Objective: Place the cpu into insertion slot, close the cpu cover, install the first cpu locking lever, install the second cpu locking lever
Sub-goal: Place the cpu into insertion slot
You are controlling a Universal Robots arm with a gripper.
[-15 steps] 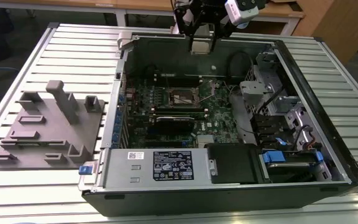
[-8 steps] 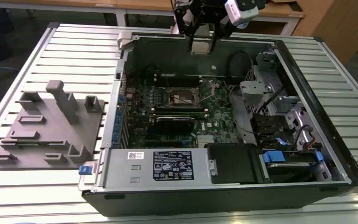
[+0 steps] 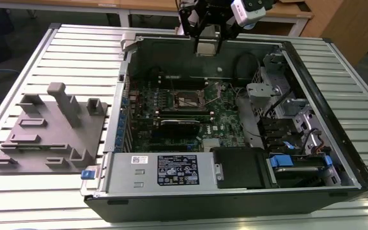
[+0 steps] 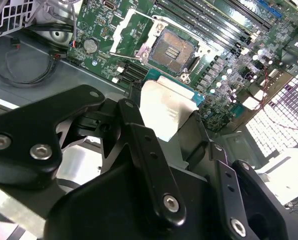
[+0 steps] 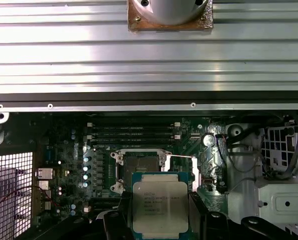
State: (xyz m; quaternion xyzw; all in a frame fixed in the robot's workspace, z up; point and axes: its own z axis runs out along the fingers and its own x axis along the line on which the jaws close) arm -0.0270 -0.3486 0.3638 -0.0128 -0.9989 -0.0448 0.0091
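My gripper [image 3: 208,44] hangs above the far wall of the open computer case, shut on the cpu [image 3: 208,48], a flat silver-grey square chip. In the first wrist view the cpu [image 5: 158,207] sits between two black fingers [image 5: 202,222], with its metal top facing the camera. The insertion slot [image 3: 189,99] lies on the green board well below the gripper, its dark centre bare; both wrist views show it too [image 5: 139,167] [image 4: 172,50]. The cpu cover [image 4: 125,29], a silvery frame, stands flipped open beside the slot. A thin locking lever [image 5: 181,157] sticks out next to the slot.
The case [image 3: 337,124] lies on a slatted metal table [image 3: 75,52]. A grey fixture block [image 3: 50,129] stands at the exterior view's left. Inside the case are a power supply [image 3: 165,170], a black shroud [image 3: 241,167], a drive cage [image 3: 286,103] and loose cables [image 4: 19,60].
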